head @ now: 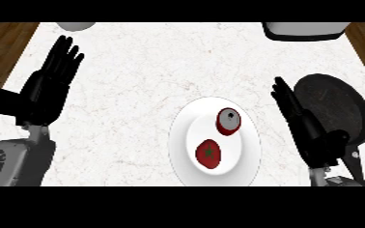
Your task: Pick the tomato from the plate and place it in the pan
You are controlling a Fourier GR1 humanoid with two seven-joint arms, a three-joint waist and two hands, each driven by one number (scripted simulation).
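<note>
Two red things on one plate (184,125) near the surface's front edge: tomato (208,153) in front, grey-topped lookalike (228,121) just behind, so easy to seize the wrong one. Right hand (310,130) flat, fingers together, empty, between plate and pan (331,101); left hand (46,89) spread by the left edge.

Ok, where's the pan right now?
In the head view the pan lies at the right edge of the counter, just right of the open right hand, with the white plate beyond that hand to the left.
</note>
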